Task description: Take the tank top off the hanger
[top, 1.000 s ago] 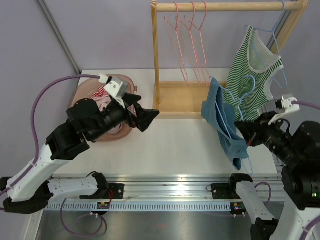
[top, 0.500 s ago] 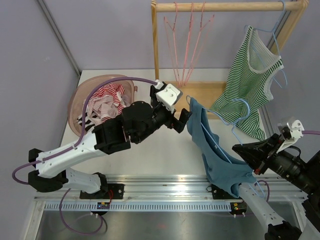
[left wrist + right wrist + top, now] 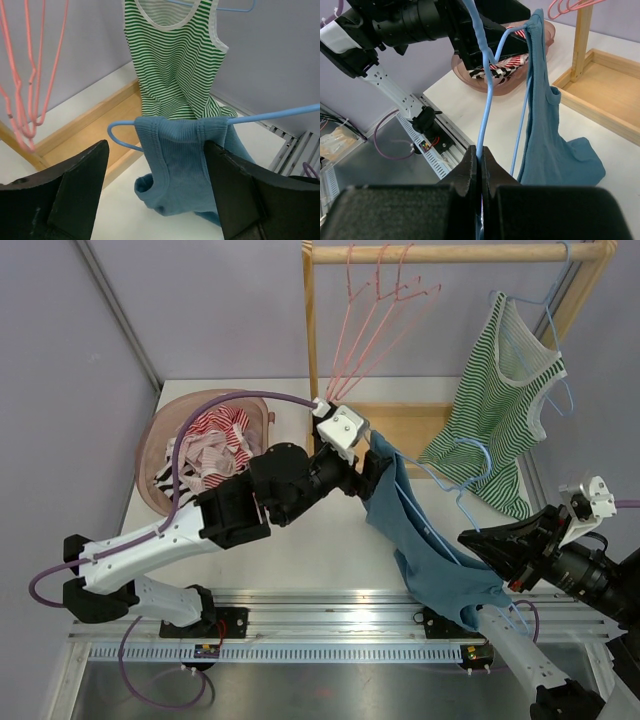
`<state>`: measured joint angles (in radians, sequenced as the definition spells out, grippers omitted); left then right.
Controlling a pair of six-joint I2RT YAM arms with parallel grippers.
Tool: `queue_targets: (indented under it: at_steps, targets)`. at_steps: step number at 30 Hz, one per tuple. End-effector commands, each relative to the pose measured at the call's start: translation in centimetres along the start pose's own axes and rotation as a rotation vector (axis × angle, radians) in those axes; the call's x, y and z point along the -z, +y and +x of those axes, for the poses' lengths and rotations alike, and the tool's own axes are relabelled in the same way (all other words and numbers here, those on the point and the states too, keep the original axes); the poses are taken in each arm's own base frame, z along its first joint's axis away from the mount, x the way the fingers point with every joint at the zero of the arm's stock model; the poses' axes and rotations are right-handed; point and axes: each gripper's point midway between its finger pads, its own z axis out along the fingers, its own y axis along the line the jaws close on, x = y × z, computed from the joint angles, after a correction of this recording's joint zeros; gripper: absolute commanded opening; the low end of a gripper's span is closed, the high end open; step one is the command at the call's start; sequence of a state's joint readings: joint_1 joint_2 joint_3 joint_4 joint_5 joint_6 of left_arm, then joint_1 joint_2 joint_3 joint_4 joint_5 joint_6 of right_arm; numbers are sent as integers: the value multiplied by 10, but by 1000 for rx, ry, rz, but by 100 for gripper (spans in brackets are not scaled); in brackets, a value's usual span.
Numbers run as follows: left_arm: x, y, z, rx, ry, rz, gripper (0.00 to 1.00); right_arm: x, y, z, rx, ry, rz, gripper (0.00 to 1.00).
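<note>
The bench (image 3: 300, 530) is white, with both arm bases at its near edge. A wooden rack (image 3: 311, 360) stands along the far edge, from the middle to the far right corner. The left arm reaches diagonally from the near left corner to the middle of the bench. The right arm lies low at the near right corner, pointing left. The blue tank top (image 3: 420, 540) hangs in the air between them, sloping from the bench centre down toward the near right edge. It is on the blue hanger (image 3: 486, 90), with its straps looped over the wire. A green striped tank top (image 3: 495, 400) hangs on a separate hanger from the rack rail at the far right corner. Its hem is bunched on the bench. A pink basin (image 3: 145, 465) sits toward the far left corner and holds red-and-white striped garments (image 3: 215, 435). Pink hangers (image 3: 375, 310) hang at a slant from the left part of the rail. The left gripper (image 3: 160, 200) is spread wide, with the top edge of the blue garment framed between its fingers. Contact with the cloth cannot be confirmed. The right gripper (image 3: 480, 165) is pressed together, pinching the blue hanger's wire.
</note>
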<state>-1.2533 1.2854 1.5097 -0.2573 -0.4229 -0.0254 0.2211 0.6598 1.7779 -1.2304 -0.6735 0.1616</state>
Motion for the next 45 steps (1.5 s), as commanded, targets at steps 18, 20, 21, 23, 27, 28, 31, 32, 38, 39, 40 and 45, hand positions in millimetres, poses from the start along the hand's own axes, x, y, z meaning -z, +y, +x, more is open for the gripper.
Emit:
queue_targets:
  at_steps: [18, 20, 21, 23, 27, 28, 31, 32, 38, 39, 40, 45]
  targets:
    - [11, 47, 6, 104, -35, -190, 0, -27, -25, 3, 1, 9, 9, 0]
    - [13, 57, 10, 105, -27, -251, 0, -27, -25, 2, 7, 10, 12, 0]
    - [16, 72, 10, 125, -32, -331, 0, -27, -25, 3, 10, 13, 9, 0]
    - [24, 90, 12, 181, -31, -417, 0, -26, -19, 9, 20, 33, -33, 0]
    - [51, 152, 29, 274, -27, -662, 0, -20, -3, 16, 59, 42, -118, 0]
    - [55, 160, 32, 298, -31, -685, 0, -17, 2, 17, 71, 37, -139, 0]
    - [72, 183, 41, 364, -44, -735, 0, -12, 14, 18, 105, 31, -201, 0]
    - [72, 182, 43, 375, -40, -705, 0, -12, 13, 16, 105, 23, -195, 0]
    - [59, 125, 53, 366, -37, -326, 0, -36, 1, -12, 64, -191, -204, 0]
    - [56, 98, 46, 369, -67, -177, 0, -35, 8, -37, 133, -317, -243, 0]
    - [61, 85, 43, 362, -88, -102, 0, -47, -4, -29, 93, -346, -242, 0]
    - [74, -1, 73, 281, -56, 291, 0, -53, -5, -72, 10, -678, -402, 0]
